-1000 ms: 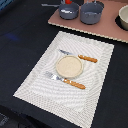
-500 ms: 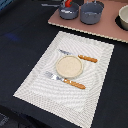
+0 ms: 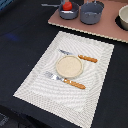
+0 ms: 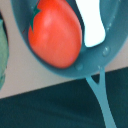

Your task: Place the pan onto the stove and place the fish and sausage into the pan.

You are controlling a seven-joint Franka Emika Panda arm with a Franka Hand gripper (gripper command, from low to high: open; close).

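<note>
Changed since a second ago: the sausage (image 3: pixel 66 6) shows as a plain red patch inside the pan (image 3: pixel 69 12), where earlier only a trace of red could be made out at that spot. Nothing else on the table (image 3: pixel 20 35) has shifted.

Item, pan: dark grey, standing on the stove (image 3: pixel 100 27) at its end toward the exterior view's left, thin handle (image 3: pixel 50 5) pointing out over the dark table.

Item, sausage: lying on the pan floor, filling much of it in the wrist view (image 4: pixel 54 32), a small green mark at one end.

Item, fish (image 4: pixel 91 22): white body lying in the pan just beside the sausage; whether the two touch cannot be told, and its blue end is out of frame.

Item, jaws: in neither picture, so how far open they are, and whether they hold anything, cannot be told. The wrist camera looks closely down into the pan.

Item, other stock: a larger grey pot (image 3: pixel 92 12) just beside the pan on the stove; a pale bowl (image 3: pixel 123 17) at the stove's far end toward the exterior view's right; a striped placemat (image 3: pixel 35 85) bearing a round plate (image 3: pixel 68 66), an orange-handled knife (image 3: pixel 80 56) and fork (image 3: pixel 65 80).

Assessment: pan, sausage and fish all appear to be where the task wants them, so the work looks essentially complete, with only the arm's withdrawal likely remaining.
</note>
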